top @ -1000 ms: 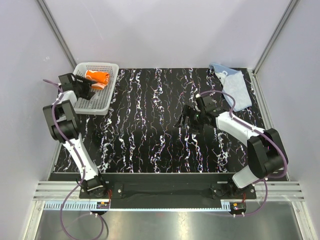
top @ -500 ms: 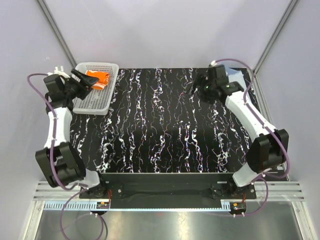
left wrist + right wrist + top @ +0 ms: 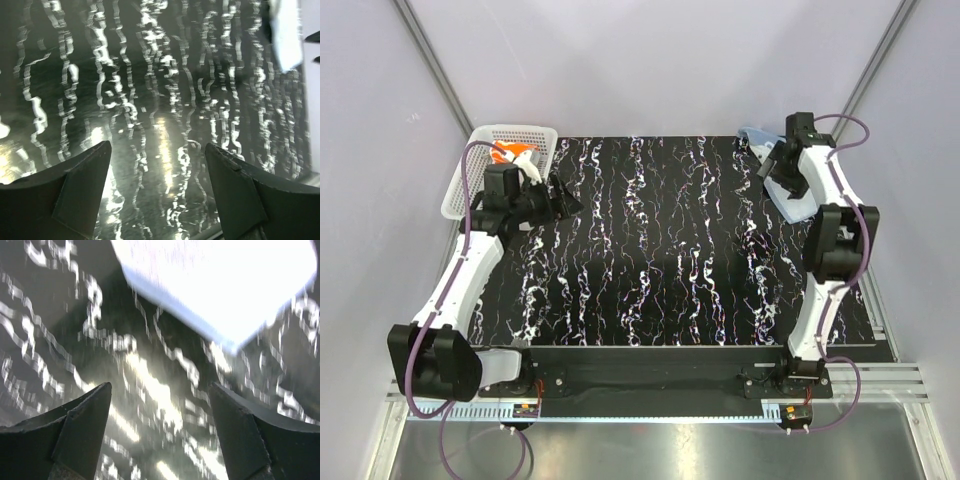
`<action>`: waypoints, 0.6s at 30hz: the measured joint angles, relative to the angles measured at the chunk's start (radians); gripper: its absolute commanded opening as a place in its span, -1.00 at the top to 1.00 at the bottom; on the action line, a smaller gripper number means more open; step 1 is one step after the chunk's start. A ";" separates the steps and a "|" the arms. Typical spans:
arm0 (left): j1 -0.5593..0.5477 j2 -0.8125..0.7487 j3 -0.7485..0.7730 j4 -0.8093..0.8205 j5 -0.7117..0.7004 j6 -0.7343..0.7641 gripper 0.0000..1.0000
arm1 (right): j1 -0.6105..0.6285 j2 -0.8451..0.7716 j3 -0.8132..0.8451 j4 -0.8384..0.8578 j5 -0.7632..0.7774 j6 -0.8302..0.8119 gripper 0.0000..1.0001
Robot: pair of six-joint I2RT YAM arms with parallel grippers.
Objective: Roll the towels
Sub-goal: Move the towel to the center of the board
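Two towels share this scene. The light blue towel (image 3: 788, 200) lies loosely spread on the black marbled table (image 3: 650, 250), directly under and just ahead of the right gripper (image 3: 774, 163). That gripper's fingers are spread wide with nothing between them. In the right wrist view the towel's pale edge (image 3: 215, 280) sits just beyond the fingertips of the gripper (image 3: 160, 385).

The orange towel (image 3: 502, 153) rests in the white mesh basket (image 3: 515, 130), behind the left gripper (image 3: 563, 203). The left gripper (image 3: 157, 147) is likewise spread and empty, and faces away over bare tabletop.

The step in hand looks to be a reach for the blue cloth. Done well, it means coming down on one free corner or edge and pinching a single layer. The cloth can then be drawn toward open table and flattened (a bunched cloth rolls badly).

The right arm covers much of the blue towel from above, so its full outline and folds are unclear, and the wrist view of it is blurred and washed out. Only a sliver of orange shows past the left arm, so whether that towel is rolled cannot be told.
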 measured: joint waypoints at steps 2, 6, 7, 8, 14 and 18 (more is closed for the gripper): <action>0.002 0.000 0.000 -0.018 -0.021 0.008 -0.62 | 0.001 0.080 0.096 -0.013 0.030 -0.018 -0.71; -0.003 0.000 0.000 -0.032 -0.024 0.010 -0.62 | 0.009 0.246 0.294 -0.047 0.075 -0.052 -0.71; -0.004 0.000 0.000 -0.032 -0.024 0.010 -0.62 | 0.010 0.279 0.331 -0.048 0.080 -0.059 -0.71; -0.005 0.000 0.000 -0.033 -0.024 0.010 -0.62 | 0.010 0.316 0.376 -0.064 0.086 -0.065 -0.71; -0.007 0.010 0.000 -0.036 -0.025 0.010 -0.62 | 0.010 0.509 0.615 -0.094 0.119 -0.084 -0.68; -0.007 0.017 0.000 -0.037 -0.024 0.010 -0.62 | 0.010 0.573 0.648 -0.096 0.127 -0.093 -0.37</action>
